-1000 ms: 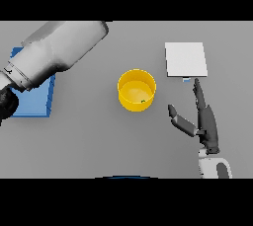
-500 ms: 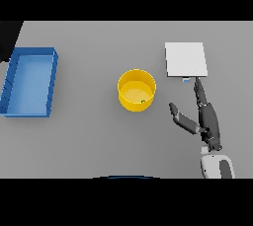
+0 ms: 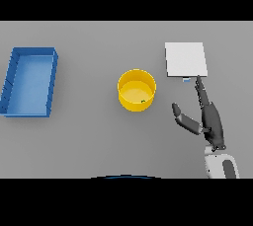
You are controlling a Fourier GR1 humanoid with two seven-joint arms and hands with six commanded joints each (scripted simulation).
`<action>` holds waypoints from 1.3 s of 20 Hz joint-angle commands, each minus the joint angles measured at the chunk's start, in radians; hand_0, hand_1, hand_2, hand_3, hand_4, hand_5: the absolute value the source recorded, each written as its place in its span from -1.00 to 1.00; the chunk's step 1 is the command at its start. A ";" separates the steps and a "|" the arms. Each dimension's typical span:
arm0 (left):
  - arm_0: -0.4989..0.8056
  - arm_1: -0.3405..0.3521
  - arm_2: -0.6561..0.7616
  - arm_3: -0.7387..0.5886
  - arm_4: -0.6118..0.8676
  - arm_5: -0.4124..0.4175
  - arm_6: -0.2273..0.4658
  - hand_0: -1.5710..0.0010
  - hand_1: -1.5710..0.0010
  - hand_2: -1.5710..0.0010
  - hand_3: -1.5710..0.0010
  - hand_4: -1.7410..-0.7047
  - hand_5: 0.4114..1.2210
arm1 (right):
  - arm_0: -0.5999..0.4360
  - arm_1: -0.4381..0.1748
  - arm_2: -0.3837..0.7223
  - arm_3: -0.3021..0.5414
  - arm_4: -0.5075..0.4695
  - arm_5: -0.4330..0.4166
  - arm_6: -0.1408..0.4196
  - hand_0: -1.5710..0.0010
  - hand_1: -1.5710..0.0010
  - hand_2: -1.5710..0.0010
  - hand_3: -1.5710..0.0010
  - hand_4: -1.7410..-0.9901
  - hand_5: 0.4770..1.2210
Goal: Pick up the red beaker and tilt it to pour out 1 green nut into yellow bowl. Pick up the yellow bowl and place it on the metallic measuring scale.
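Note:
The yellow bowl (image 3: pixel 137 90) stands near the middle of the table, and a small green nut (image 3: pixel 143 101) lies inside it by its near right wall. To its upper right lies the metallic measuring scale (image 3: pixel 185 59), a flat pale square. My right hand (image 3: pixel 210 120) is open at the lower right, fingers straight and pointing up at the scale's near edge, thumb spread toward the bowl. It is apart from the bowl. No red beaker shows. My left hand is out of the picture.
A blue tray (image 3: pixel 29 81) sits at the table's left side, with nothing visible inside it.
My left arm, which lay over the blue tray a second ago, has drawn off to the left and out of the picture. The right hand has barely moved.

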 commanded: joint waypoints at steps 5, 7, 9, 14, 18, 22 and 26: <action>0.251 0.058 -0.014 -0.266 0.094 0.150 0.138 -1.00 -1.00 -1.00 -0.85 -1.00 1.00 | 0.005 0.010 0.018 0.005 0.016 0.000 0.012 1.00 1.00 1.00 1.00 0.41 -0.51; 0.334 0.070 -0.033 -0.339 0.112 0.209 0.164 -1.00 -1.00 -1.00 -0.84 -1.00 1.00 | -0.012 0.014 0.017 0.013 0.023 -0.008 0.015 1.00 1.00 1.00 1.00 0.40 -0.50; 0.387 0.073 -0.044 -0.377 0.133 0.249 0.188 -1.00 -1.00 -1.00 -0.88 -1.00 1.00 | -0.005 0.006 0.017 0.014 0.024 -0.004 0.004 1.00 1.00 1.00 1.00 0.40 -0.50; 0.429 0.071 -0.083 -0.390 0.166 0.309 0.204 -1.00 -1.00 -1.00 -0.96 -1.00 0.74 | 0.010 0.001 0.018 -0.001 0.027 -0.006 -0.008 1.00 1.00 1.00 1.00 0.42 -0.50; 0.441 0.098 -0.145 -0.390 0.181 0.293 0.206 -1.00 -1.00 -1.00 -0.91 -0.59 0.12 | 0.010 0.012 0.024 0.005 0.031 -0.010 -0.011 1.00 1.00 1.00 1.00 0.45 -0.50; 0.451 0.139 -0.148 -0.447 0.264 0.116 0.204 -0.19 0.04 0.02 0.08 0.36 -0.14 | 0.015 0.002 0.016 0.004 0.022 -0.004 -0.020 1.00 1.00 1.00 1.00 0.48 -0.50; 0.466 0.180 -0.152 -0.488 0.318 0.025 0.188 0.51 0.61 0.60 0.62 0.72 -0.29 | 0.024 0.007 0.020 -0.007 0.028 -0.011 0.001 1.00 1.00 1.00 1.00 0.48 -0.49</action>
